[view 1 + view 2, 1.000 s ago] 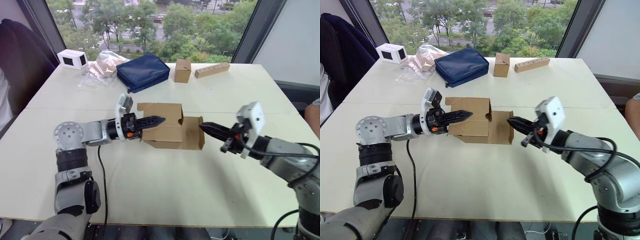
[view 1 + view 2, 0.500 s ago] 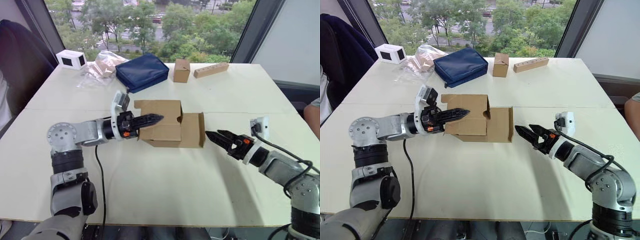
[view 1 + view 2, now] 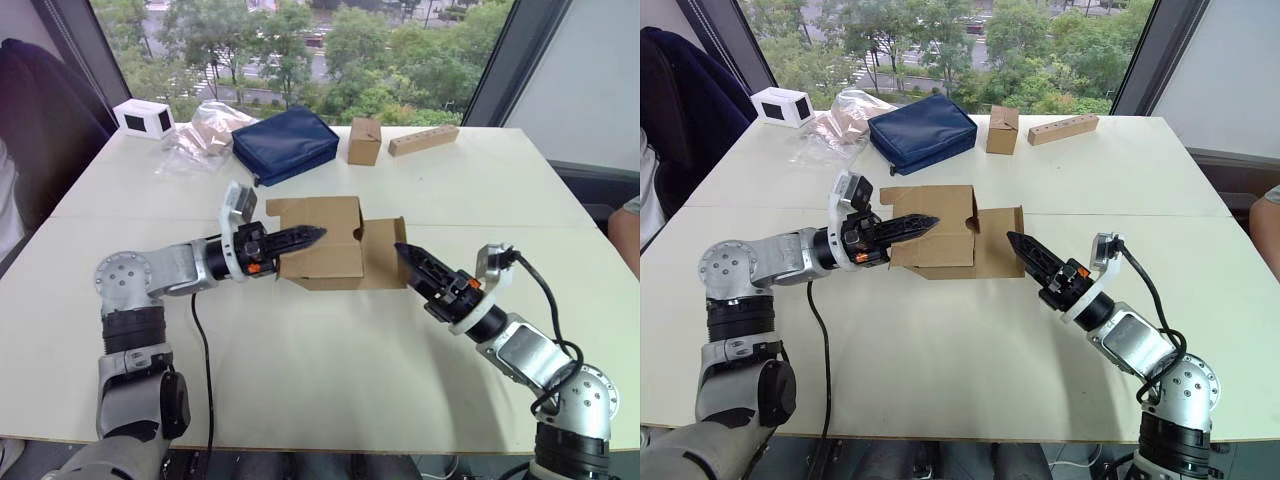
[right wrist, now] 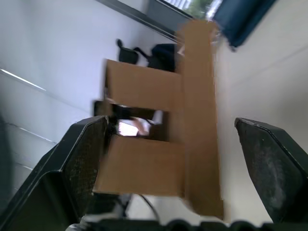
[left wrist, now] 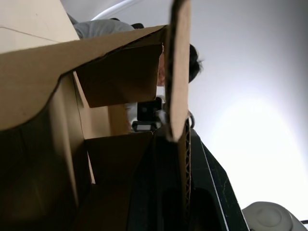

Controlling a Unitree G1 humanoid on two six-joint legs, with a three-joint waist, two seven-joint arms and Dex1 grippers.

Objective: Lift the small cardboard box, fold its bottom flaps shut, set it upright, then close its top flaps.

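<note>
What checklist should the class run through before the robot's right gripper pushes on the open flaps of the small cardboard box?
1. Left gripper clamped on a wall of the small cardboard box: ok; the wrist view shows cardboard between its fingers.
2. Right gripper open, ready to meet a flap: ok; its fingers stand wide apart in the wrist view.
3. Right gripper touching the box: cannot tell; its tip is right at the side flap.
4. Flaps on that end shut: not ok; they stand open.
5. Box lifted off the table: ok.
</note>
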